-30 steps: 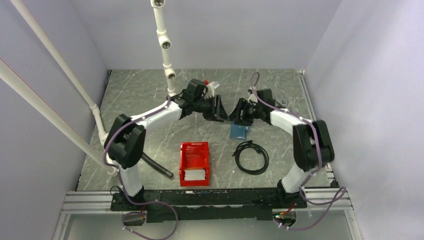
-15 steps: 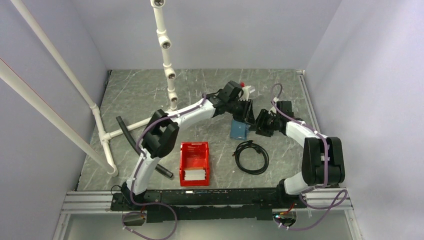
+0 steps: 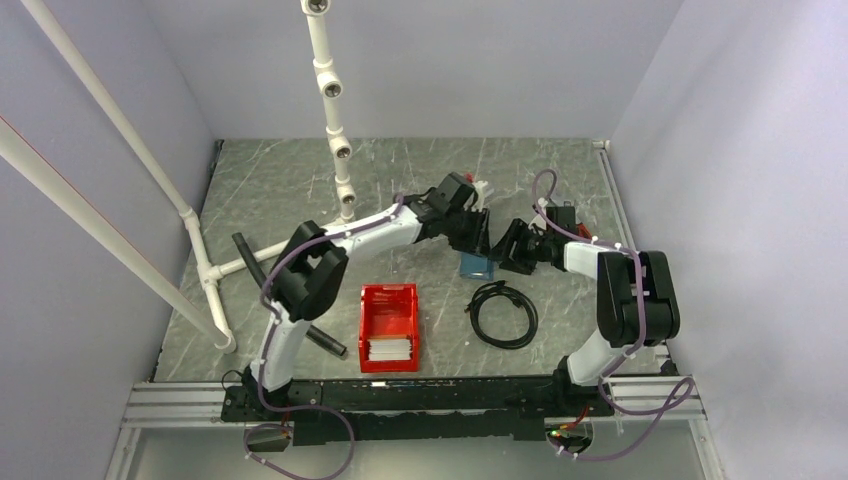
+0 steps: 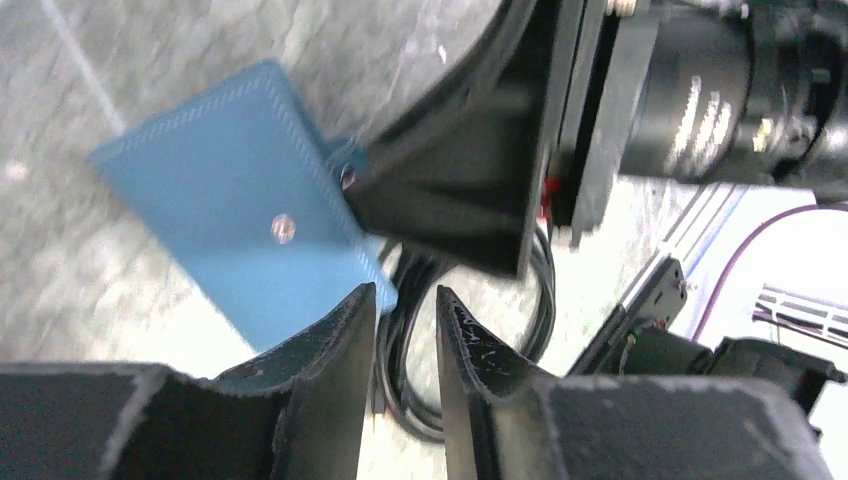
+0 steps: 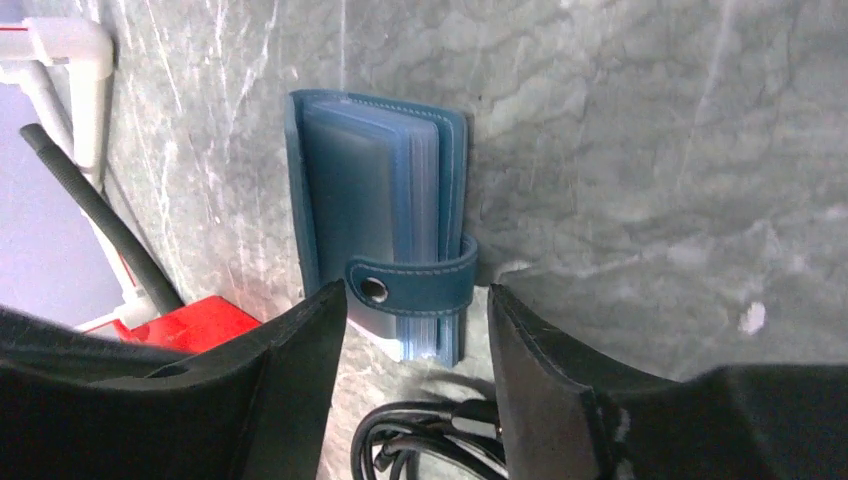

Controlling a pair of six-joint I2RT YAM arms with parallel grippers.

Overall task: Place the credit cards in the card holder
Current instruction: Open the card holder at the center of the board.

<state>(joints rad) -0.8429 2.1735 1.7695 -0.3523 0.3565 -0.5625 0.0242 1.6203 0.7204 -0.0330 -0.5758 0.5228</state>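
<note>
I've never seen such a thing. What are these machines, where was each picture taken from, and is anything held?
Two robot arms stand bolted to a table. One picture looks down from above; the other two come from a camera on each wrist. On the table lie a blue card holder, a red bin with whitish cards inside, and a coiled black cable. The left gripper and right gripper hover at the holder, jaws apart; neither seems to hold anything.

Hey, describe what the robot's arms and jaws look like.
The left arm and right arm match: white tubular links between bulky black joint housings, with thin purple cables looping alongside. The jaws are matte black, flat and tapered, with light scuffs.
</note>
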